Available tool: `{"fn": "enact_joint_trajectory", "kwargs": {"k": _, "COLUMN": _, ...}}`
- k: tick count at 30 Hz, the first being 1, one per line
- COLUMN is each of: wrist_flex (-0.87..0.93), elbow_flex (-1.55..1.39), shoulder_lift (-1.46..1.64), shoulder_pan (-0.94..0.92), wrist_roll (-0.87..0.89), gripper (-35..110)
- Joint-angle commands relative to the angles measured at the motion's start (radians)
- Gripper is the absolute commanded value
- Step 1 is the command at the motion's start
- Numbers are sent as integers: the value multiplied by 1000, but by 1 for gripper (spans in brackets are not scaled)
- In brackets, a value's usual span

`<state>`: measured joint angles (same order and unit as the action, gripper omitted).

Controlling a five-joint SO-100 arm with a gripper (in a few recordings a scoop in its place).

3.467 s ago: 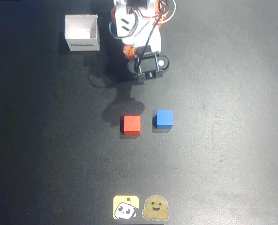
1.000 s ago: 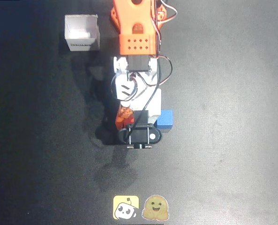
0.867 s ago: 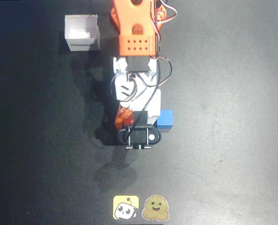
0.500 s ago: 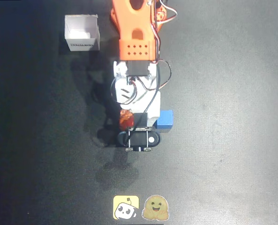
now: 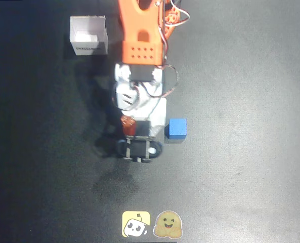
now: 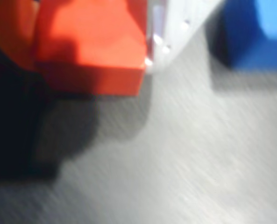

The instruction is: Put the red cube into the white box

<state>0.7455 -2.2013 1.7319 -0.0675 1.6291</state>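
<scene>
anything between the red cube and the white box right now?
Nothing visible. The red cube sits in the gripper in the wrist view. In the overhead view the white box lies up-left across bare table; the blue cube is on the opposite side.

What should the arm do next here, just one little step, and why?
Probably lift a little higher. In the wrist view the red cube sits pinched against a white finger and seems just off the table, while in the overhead view the white box stands far away.
</scene>
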Motion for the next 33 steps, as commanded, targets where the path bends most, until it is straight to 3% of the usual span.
{"fn": "enact_joint_trajectory", "kwargs": {"k": 1, "wrist_flex": 130, "elbow_flex": 77, "shoulder_lift": 115, "shoulder_pan": -60, "wrist_roll": -11, "gripper": 0}}
{"fn": "enact_joint_trajectory", "kwargs": {"k": 9, "wrist_flex": 528, "elbow_flex": 221, "shoulder_lift": 382, "shoulder_pan": -308, "wrist_roll": -3, "gripper": 0}}
{"fn": "enact_joint_trajectory", "kwargs": {"k": 16, "wrist_flex": 847, "elbow_flex": 330, "shoulder_lift": 508, "shoulder_pan": -646, "wrist_roll": 49, "gripper": 0}}
{"fn": "enact_joint_trajectory", "kwargs": {"k": 25, "wrist_flex": 999, "elbow_flex": 313, "shoulder_lift": 508, "shoulder_pan": -1028, "wrist_roll": -8, "gripper": 0}}
{"fn": "enact_joint_trajectory", "kwargs": {"k": 33, "wrist_flex": 1026, "elbow_flex": 290, "shoulder_lift": 466, "shoulder_pan": -1170, "wrist_roll": -64, "gripper": 0}}
